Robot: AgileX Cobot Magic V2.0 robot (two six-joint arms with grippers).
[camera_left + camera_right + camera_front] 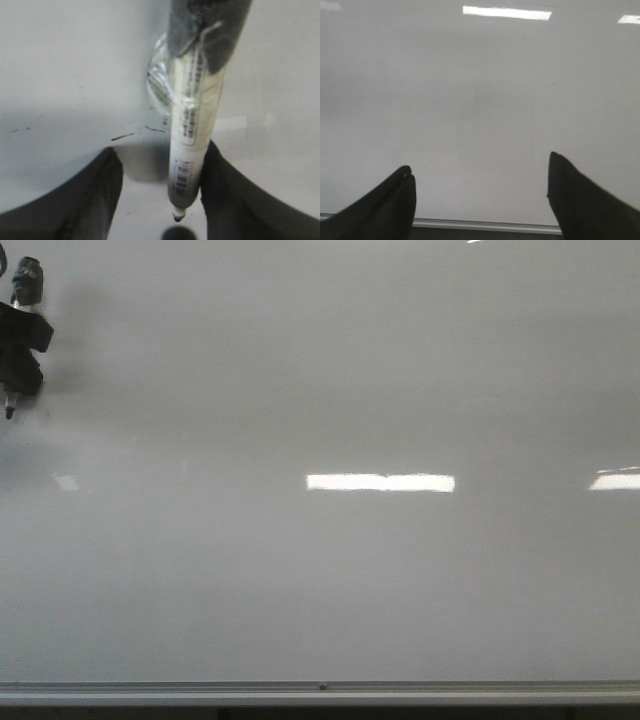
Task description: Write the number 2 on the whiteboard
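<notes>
The whiteboard (320, 580) fills the front view, glossy white-grey, with no digit 2 visible on it. My left gripper (20, 345) is at the far upper left of the board. A white marker (192, 140) is bound to it with grey tape and clear wrap. In the left wrist view the jaws of this gripper (160, 152) stand apart; the marker lies against one finger (235, 200) with a gap to the other. The marker's black tip (178, 217) hangs just off the board above its shadow. My right gripper (479, 164) is open and empty over the board's near edge.
A thin silver frame edge (320, 692) runs along the board's near side and also shows in the right wrist view (485, 225). Bright rectangular light reflections (380, 482) lie mid-board. A few short faint black strokes (122, 135) mark the board near the marker.
</notes>
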